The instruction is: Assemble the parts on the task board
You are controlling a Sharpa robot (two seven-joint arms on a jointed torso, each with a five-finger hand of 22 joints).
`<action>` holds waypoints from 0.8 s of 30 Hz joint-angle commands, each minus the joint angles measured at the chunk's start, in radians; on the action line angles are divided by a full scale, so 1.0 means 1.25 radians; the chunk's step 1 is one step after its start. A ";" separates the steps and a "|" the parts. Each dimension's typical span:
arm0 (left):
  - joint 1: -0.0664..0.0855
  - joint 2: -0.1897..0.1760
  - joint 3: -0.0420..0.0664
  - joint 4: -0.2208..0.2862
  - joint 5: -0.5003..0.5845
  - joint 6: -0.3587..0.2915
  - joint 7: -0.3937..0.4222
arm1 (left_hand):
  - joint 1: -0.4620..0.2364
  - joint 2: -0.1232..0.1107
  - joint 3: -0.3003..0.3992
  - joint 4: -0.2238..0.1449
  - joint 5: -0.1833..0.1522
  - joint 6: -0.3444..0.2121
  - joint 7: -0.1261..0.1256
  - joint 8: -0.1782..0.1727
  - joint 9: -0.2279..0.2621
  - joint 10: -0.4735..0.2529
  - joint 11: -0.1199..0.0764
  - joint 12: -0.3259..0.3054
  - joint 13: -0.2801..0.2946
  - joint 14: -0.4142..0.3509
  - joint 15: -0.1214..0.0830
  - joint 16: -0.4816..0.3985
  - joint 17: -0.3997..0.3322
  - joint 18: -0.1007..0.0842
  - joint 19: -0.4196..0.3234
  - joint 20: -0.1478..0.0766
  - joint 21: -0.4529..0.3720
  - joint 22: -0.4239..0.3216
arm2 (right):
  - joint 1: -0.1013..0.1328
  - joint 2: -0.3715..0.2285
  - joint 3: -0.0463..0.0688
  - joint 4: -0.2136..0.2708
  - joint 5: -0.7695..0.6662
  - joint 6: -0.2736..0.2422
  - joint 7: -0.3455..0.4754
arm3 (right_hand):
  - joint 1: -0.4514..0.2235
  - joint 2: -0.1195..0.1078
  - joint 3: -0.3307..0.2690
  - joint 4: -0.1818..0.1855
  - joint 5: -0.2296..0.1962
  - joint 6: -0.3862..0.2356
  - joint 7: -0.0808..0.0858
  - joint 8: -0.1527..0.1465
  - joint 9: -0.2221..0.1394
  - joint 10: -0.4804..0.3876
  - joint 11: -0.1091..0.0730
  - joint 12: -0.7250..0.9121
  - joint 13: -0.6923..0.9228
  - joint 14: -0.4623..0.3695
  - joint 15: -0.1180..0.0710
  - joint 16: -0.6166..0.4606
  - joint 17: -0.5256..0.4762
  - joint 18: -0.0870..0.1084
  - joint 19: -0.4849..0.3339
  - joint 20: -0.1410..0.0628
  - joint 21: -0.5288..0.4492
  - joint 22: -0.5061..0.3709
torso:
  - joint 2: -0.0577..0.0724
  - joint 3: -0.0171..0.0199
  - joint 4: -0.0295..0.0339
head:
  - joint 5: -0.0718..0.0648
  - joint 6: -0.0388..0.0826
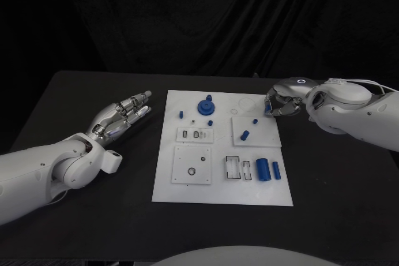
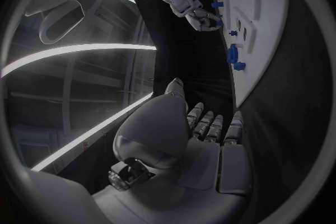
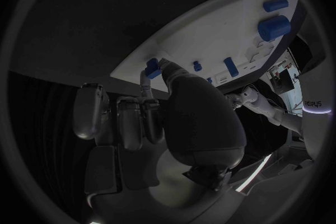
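The white task board lies in the middle of the black table. On it are a round blue part with a peg, a short blue peg, a blue cylinder and a thin blue bar. My right hand hovers at the board's far right edge with its fingers curled in. It pinches a small blue part between thumb and a finger, just at the board's rim. My left hand lies left of the board, fingers stretched out and apart, holding nothing.
White sub-plates with slots and holes sit on the board's near half. Two tiny blue pegs stand near the round part. Bare black table surrounds the board on all sides.
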 commanded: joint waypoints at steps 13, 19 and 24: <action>-0.001 -0.004 0.001 0.004 -0.002 0.007 0.052 | 0.007 0.002 0.002 -0.004 0.003 -0.005 0.001 0.001 0.000 0.003 0.007 0.004 0.002 0.000 0.010 -0.003 -0.001 0.015 0.002 0.006 0.004 0.001 | 0.050 -0.009 0.002 0.154 -0.002 -0.093 -0.030 | 0.001 0.011 0.000 -0.007 0.005 0.022 -0.005 0.006 0.026 0.083 -0.008 0.002 0.211 0.082 -0.009 0.002 0.211 -0.006 0.011 -0.003 0.006 0.153 | 0.000 0.0003 -0.0015 | 0.004 0.000; 0.000 -0.002 0.001 0.005 -0.002 0.008 0.052 | 0.007 0.002 0.002 -0.004 0.003 -0.005 0.001 0.001 0.000 0.003 0.007 0.004 0.002 0.000 0.010 -0.003 -0.001 0.015 0.002 0.006 0.004 0.001 | 0.055 0.039 0.002 0.204 -0.002 -0.086 -0.040 | -0.002 0.010 -0.001 -0.007 0.005 0.023 -0.003 0.005 0.027 0.083 -0.009 0.002 0.211 0.082 -0.010 0.002 0.211 -0.005 0.008 -0.004 0.003 0.152 | 0.000 -0.0008 -0.0011 | 0.009 0.000; 0.000 -0.002 0.001 0.005 -0.002 0.008 0.051 | 0.007 0.002 0.002 -0.004 0.003 -0.005 0.001 0.001 0.000 0.003 0.007 0.004 0.002 0.000 0.010 -0.003 -0.001 0.015 0.002 0.006 0.004 0.001 | 0.039 0.087 0.002 0.209 -0.002 -0.058 -0.055 | -0.006 0.009 -0.002 -0.008 0.005 0.023 0.000 0.003 0.028 0.083 -0.009 0.002 0.211 0.082 -0.010 0.002 0.211 -0.002 0.002 -0.005 -0.005 0.149 | -0.001 -0.0013 0.0005 | 0.008 -0.001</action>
